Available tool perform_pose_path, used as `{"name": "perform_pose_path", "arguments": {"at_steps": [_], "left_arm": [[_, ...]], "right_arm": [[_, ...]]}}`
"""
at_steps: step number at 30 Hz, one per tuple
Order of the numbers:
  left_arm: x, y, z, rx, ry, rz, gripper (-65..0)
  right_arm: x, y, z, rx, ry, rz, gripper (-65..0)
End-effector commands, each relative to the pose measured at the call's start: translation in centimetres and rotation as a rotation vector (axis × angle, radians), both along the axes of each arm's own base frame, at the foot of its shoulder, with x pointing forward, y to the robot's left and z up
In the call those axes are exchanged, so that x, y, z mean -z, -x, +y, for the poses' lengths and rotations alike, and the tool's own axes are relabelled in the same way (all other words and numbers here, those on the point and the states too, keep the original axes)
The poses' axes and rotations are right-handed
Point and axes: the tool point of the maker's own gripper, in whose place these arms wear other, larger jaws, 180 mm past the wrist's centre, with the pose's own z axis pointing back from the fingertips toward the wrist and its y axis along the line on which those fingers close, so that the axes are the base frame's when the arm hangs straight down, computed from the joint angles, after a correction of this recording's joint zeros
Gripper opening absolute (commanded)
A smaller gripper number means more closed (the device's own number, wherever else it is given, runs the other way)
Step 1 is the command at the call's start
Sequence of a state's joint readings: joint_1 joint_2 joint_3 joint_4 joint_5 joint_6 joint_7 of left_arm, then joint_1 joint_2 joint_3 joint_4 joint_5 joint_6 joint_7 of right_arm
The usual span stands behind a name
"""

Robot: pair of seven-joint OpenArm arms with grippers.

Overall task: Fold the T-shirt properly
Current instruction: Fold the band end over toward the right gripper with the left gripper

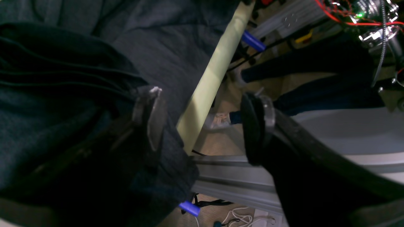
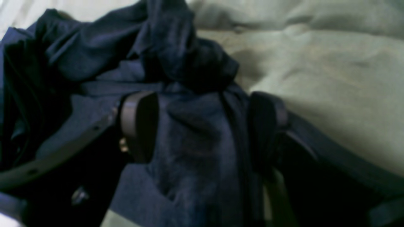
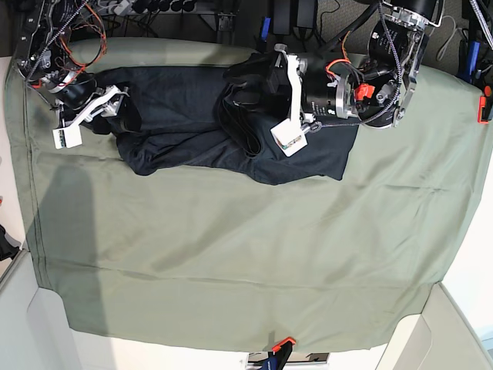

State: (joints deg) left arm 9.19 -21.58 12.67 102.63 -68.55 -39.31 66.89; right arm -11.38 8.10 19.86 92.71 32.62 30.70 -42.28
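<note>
The dark navy T-shirt (image 3: 185, 123) lies crumpled along the far side of the table, with a bunched ridge near its middle. My left gripper (image 3: 248, 91) is over that ridge. In the left wrist view it (image 1: 202, 126) is partly open: one finger (image 1: 150, 119) rests against the shirt (image 1: 63, 104), the other (image 1: 255, 126) hangs past the table's edge. My right gripper (image 3: 122, 112) is at the shirt's left end. In the right wrist view it (image 2: 202, 126) is open and straddles a raised fold of the shirt (image 2: 189, 138).
The olive-green table cloth (image 3: 231, 254) covers the table. Its far edge (image 1: 214, 72) runs beside an aluminium rail (image 1: 227, 176), with cables on the floor behind. An orange clamp (image 3: 282, 343) sits at the front edge. A red piece (image 3: 484, 104) is at the right edge.
</note>
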Motion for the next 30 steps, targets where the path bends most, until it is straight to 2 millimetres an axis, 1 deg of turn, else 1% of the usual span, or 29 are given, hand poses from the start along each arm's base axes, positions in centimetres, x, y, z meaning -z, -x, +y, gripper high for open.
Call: {"name": "perform_pose_path", "arguments": {"at_steps": [1,2,5,7,10,13,16,18,19,20,21,22,24,25,28,30], "left_arm": [[-1.4,-0.6,-0.3,0.003,0.037,-0.04,-25.3],[-1.6,-0.6,-0.3,0.004,0.039,-0.046,-26.2],[-2.3,-1.0,-0.1,-0.004,0.041,-0.076,-26.2],[-2.6,-1.7,0.8,-0.032,0.033,-0.096,-26.2],[-3.2,-3.4,2.6,-0.105,0.024,-0.127,-26.2],[-4.1,-4.9,4.5,-0.18,0.027,-0.155,-26.2],[-4.4,-5.8,6.3,-0.229,0.007,-0.178,-26.2],[-4.5,-6.1,7.3,-0.242,-0.015,-0.187,-26.2],[-4.5,-6.1,7.8,-0.243,-0.027,-0.19,-26.2],[-4.4,-6.1,8.1,-0.241,-0.037,-0.192,-26.2],[-4.4,-6.1,8.3,-0.239,-0.047,-0.193,-26.2],[-4.4,-6.1,8.5,-0.237,-0.054,-0.194,-26.2],[-4.4,-6.1,8.7,-0.236,-0.062,-0.196,-26.2],[-4.4,-6.1,8.8,-0.236,-0.063,-0.196,-26.2],[-4.7,-6.5,9.2,-0.254,-0.059,-0.207,-26.2],[-5.3,-7.2,10.2,-0.295,-0.057,-0.229,-26.2]], "right_arm": [[0.2,0.1,-0.2,-0.008,0.009,0.016,-20.2],[0.3,0.2,0.0,-0.01,0.001,0.018,-20.2],[0.3,0.2,0.9,-0.034,-0.013,0.019,-20.3],[0.3,0.4,2.2,-0.073,-0.029,0.024,-20.3],[0.6,0.9,4.3,-0.139,-0.039,0.033,-20.3],[0.8,1.3,5.8,-0.185,-0.041,0.042,-20.3],[0.7,1.3,6.4,-0.199,-0.046,0.038,-20.3],[0.5,1.1,6.3,-0.193,-0.046,0.033,-20.5],[0.5,1.1,6.2,-0.189,-0.041,0.033,-21.8],[0.6,1.0,6.1,-0.187,-0.03,0.034,-25.0],[0.6,0.9,6.0,-0.185,-0.019,0.03,-30.6],[0.6,0.8,5.8,-0.184,-0.006,0.026,-38.5],[0.6,0.4,5.5,-0.177,0.018,0.005,-56.7],[0.6,0.3,5.3,-0.173,0.028,-0.005,-64.7],[0.4,-0.4,4.6,-0.164,0.071,-0.029,-65.0],[0.2,-1.2,3.4,-0.147,0.114,-0.042,-65.0]]}}
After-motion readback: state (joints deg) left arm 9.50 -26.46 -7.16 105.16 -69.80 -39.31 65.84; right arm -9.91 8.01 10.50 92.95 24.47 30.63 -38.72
